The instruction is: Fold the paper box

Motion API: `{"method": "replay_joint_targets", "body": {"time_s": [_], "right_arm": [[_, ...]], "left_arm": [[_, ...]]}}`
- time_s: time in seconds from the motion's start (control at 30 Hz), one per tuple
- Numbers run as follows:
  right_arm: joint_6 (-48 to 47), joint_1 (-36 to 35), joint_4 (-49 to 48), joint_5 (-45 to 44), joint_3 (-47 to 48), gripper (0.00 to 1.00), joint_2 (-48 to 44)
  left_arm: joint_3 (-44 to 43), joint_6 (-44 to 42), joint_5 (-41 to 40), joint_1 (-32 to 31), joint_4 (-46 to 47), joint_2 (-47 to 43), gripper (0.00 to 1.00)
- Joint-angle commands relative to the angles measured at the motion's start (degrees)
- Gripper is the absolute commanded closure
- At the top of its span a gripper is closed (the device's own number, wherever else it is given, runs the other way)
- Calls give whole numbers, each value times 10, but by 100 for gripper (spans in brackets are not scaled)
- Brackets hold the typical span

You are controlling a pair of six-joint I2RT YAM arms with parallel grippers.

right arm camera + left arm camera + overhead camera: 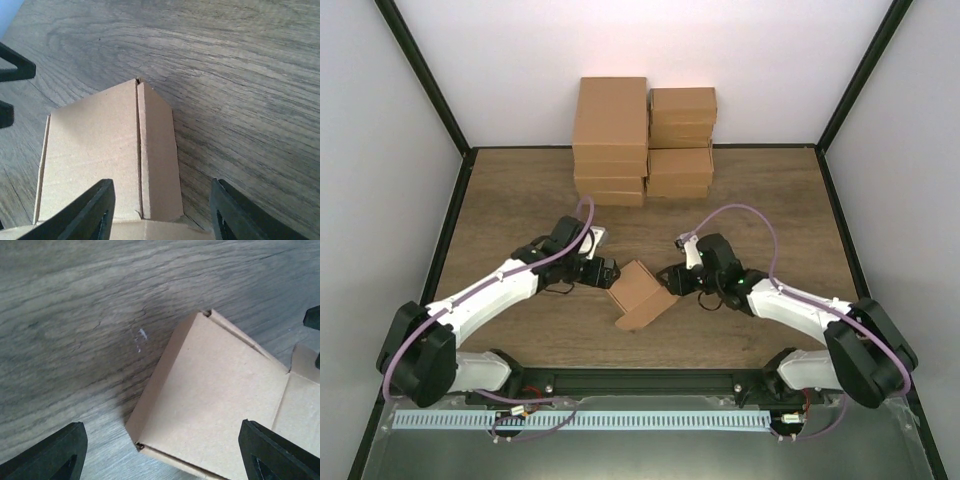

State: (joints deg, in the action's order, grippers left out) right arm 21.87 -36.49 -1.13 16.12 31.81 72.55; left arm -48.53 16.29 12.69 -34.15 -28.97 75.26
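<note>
The tan paper box [642,292] lies at the table's middle, folded into a low box shape with one flap spread flat toward the near edge. My left gripper [611,272] is at its left side. In the left wrist view the box [215,400] fills the lower right, and the left gripper [162,457] is open, its fingers wide apart and off the cardboard. My right gripper [671,281] is at the box's right side. In the right wrist view the right gripper [162,215] is open astride the side wall of the box [95,145], not pinching it.
Two stacks of larger brown cartons [610,140] [681,140] stand against the back wall. White walls and black frame posts [425,90] close in the wooden table [520,200] on both sides. The other arm's fingertips [12,70] show at the right wrist view's left edge.
</note>
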Motion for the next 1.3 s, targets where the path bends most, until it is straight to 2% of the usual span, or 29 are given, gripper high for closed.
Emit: {"method": "replay_joint_targets", "body": {"time_s": [0.0, 0.1, 0.27, 0.4, 0.67, 0.8, 1.1, 1.27], "right_arm": [[-36, 3, -1, 16, 43, 42, 20], [-56, 3, 0, 31, 64, 33, 49], [-63, 3, -7, 82, 90, 31, 101], [-68, 2, -7, 100, 98, 35, 134], [-59, 3, -27, 122, 82, 54, 156], [-53, 3, -37, 127, 80, 55, 159], [-52, 3, -34, 113, 82, 59, 141], [-56, 3, -12, 90, 84, 54, 110]], "left_arm": [[32, 38, -12, 5, 50, -36, 14], [57, 43, -10, 5, 62, -53, 15], [74, 53, -2, 7, 86, -37, 24], [96, 77, 9, 8, 112, -23, 33], [115, 67, 55, 8, 153, 10, 47], [117, 61, 82, 8, 163, 30, 52], [111, 65, 79, 8, 156, 15, 55], [100, 61, 53, 8, 128, -13, 54]]}}
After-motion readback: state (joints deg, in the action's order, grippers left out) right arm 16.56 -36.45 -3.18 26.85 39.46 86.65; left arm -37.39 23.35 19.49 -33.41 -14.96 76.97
